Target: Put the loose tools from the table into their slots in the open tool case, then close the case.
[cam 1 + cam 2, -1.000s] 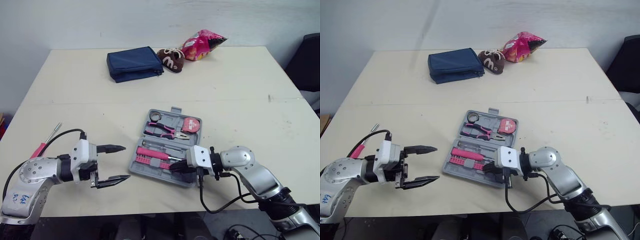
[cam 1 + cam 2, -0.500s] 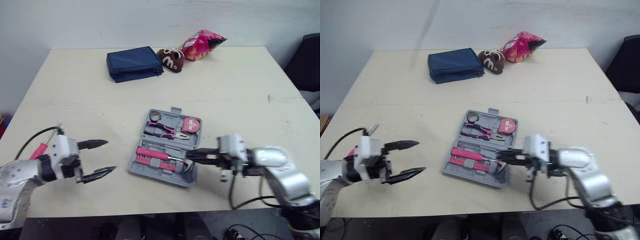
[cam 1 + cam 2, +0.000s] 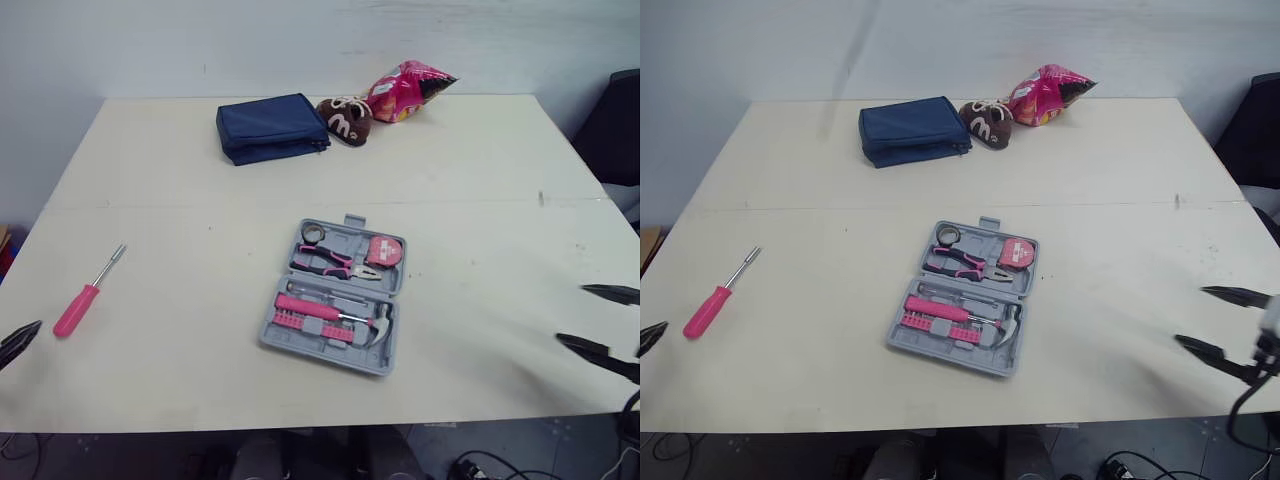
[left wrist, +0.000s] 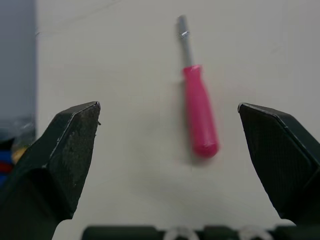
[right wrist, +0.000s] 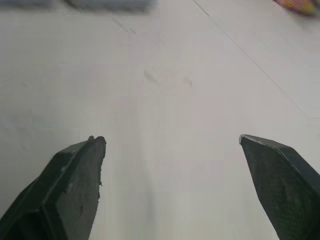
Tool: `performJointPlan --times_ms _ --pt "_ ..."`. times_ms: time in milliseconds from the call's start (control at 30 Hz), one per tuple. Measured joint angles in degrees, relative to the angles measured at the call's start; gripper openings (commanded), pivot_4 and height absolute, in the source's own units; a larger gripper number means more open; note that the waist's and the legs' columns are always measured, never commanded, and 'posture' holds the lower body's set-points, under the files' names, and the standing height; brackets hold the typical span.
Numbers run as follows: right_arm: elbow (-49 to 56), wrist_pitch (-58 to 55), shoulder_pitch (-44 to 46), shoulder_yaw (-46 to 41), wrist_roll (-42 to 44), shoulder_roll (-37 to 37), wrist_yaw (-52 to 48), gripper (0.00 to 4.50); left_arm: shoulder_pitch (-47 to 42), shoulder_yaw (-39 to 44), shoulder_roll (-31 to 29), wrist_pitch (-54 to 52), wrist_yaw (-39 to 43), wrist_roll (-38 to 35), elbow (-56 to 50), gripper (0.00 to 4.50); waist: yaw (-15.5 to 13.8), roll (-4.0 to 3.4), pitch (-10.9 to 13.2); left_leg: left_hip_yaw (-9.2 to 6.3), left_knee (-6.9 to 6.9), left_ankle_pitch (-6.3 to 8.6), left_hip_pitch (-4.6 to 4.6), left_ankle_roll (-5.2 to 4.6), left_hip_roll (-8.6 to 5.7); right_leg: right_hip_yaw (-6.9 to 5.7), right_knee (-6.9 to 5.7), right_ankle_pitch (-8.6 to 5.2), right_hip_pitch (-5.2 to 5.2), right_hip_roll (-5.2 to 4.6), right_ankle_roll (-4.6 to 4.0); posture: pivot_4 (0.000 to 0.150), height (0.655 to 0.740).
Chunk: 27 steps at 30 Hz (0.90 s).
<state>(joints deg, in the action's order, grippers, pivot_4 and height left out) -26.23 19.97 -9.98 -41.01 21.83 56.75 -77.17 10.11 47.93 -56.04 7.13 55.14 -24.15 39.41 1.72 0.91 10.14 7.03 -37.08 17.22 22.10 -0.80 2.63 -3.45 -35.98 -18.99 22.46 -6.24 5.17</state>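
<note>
Left gripper [image 4: 168, 105] is gaping wide, empty, framing the screwdriver [image 3: 88, 295] at frame left; advise centring on the pink handle before closing. Right gripper [image 3: 572, 314] is on the move, open, empty.

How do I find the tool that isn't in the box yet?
Start at the big cream table and find the open grey tool case near its middle. Look toward the robot's left: the screwdriver lies alone, pink handle, silver shaft.

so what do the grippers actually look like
The left gripper and right gripper each have two matte black fingers, broad at the base and tapering to blunt wedge tips, with a finely grained surface. A thin black cable loops below the right one.
</note>
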Motion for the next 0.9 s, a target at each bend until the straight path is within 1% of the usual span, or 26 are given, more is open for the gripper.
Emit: performJointPlan --times_ms 67,133,200,300,433,500,600,633,733,800,867,900 --pt "-7.5 4.7 -1.5 -2.7 -1.0 1.9 1.0 4.47 0.2 1.4 -0.9 1.9 -1.5 0.0 5.4 4.50 0.1 0.00 0.0 -0.05 0.06 0.05 -0.05 0.12 0.07 0.14 0.01 -0.01 -0.01 -0.01 -0.02 0.150 0.7400" --pt "-11.6 7.0 -1.6 -3.7 -1.1 2.1 2.0 4.47 0.7 1.6 -1.0 3.4 -1.8 0.0 8.1 4.50 0.3 0.00 0.0 -0.11 0.08 0.18 -0.09 0.46 0.09 0.37 -0.04 -0.02 -0.02 -0.01 -0.04 0.150 0.7400" --pt "-13.1 7.3 -1.6 -4.0 -0.5 2.0 2.5 4.47 0.9 1.5 -1.0 4.3 -1.7 0.0 9.1 4.50 0.7 -0.01 0.0 -0.12 0.11 0.16 -0.11 0.52 0.11 0.40 -0.08 -0.03 -0.02 -0.01 -0.06 0.150 0.7400" --pt "-10.2 6.1 -1.5 -3.7 1.5 0.8 1.6 4.47 0.5 1.5 -1.0 4.7 -0.7 -0.4 8.9 4.50 1.1 -0.06 0.0 -0.12 0.15 0.15 -0.13 0.56 0.12 0.41 -0.10 -0.03 -0.03 -0.01 -0.07 0.150 0.7400" --pt "-1.8 2.8 0.6 -0.7 5.0 -2.8 2.0 4.47 -0.7 -0.1 -0.3 4.1 1.4 -0.8 7.0 4.50 1.4 -0.10 0.0 -0.13 0.15 0.14 -0.13 0.58 0.11 0.41 -0.12 -0.03 -0.02 -0.02 -0.07 0.150 0.7400" --pt "6.5 -0.1 0.6 0.8 7.9 -5.9 3.1 4.47 -1.3 -1.7 0.3 2.5 2.7 -1.4 3.8 4.50 1.4 -0.09 0.0 -0.16 0.18 0.12 -0.12 0.60 0.11 0.38 -0.13 -0.03 -0.03 -0.02 -0.07 0.150 0.7400" --pt "19.1 -3.8 0.8 5.4 11.8 -9.9 4.3 4.47 -3.0 -4.4 0.9 -2.2 3.2 -2.0 -1.5 4.50 1.3 -0.09 0.0 -0.16 0.11 0.06 -0.10 0.51 0.10 0.39 -0.23 -0.03 -0.02 -0.02 -0.07 0.150 0.7400" --pt "22.7 -5.2 1.1 7.0 12.9 -10.7 5.0 4.47 -3.2 -5.1 0.9 -4.6 3.0 -2.1 -3.0 4.50 1.2 -0.09 0.0 -0.15 0.08 -0.06 -0.09 0.29 0.09 0.39 -0.26 -0.03 -0.02 -0.02 -0.06 0.150 0.7400" --pt "33.5 -9.3 3.0 11.3 15.9 -13.0 8.0 4.47 -4.4 -7.9 0.7 -12.7 1.8 -2.3 -6.6 4.50 1.1 -0.09 0.0 -0.15 0.08 -0.09 -0.10 0.24 0.08 0.38 -0.33 -0.03 -0.01 -0.03 -0.06 0.150 0.7400" --pt "38.5 -11.1 4.4 13.9 16.8 -14.3 9.6 4.47 -5.6 -9.5 0.7 -16.3 0.6 -2.2 -7.7 4.50 1.1 -0.06 -0.1 -0.15 0.07 -0.10 -0.09 0.24 0.08 0.34 -0.35 -0.03 0.00 -0.03 -0.06 0.150 0.7400" --pt "43.3 -12.9 7.0 18.2 17.7 -16.1 11.7 4.47 -8.4 -12.1 0.7 -19.3 -1.4 -1.0 -7.7 4.50 0.9 -0.06 -0.1 -0.15 0.02 -0.11 -0.09 0.22 0.07 0.31 -0.42 -0.03 0.01 -0.03 -0.06 0.150 0.7400" --pt "46.8 -14.1 9.3 21.9 18.0 -17.5 12.9 4.47 -11.2 -15.0 0.7 -20.5 -2.8 0.4 -7.7 4.50 0.7 -0.06 -0.1 -0.14 -0.03 -0.12 -0.09 0.21 0.06 0.31 -0.48 -0.03 0.03 -0.03 -0.06 0.150 0.7400"
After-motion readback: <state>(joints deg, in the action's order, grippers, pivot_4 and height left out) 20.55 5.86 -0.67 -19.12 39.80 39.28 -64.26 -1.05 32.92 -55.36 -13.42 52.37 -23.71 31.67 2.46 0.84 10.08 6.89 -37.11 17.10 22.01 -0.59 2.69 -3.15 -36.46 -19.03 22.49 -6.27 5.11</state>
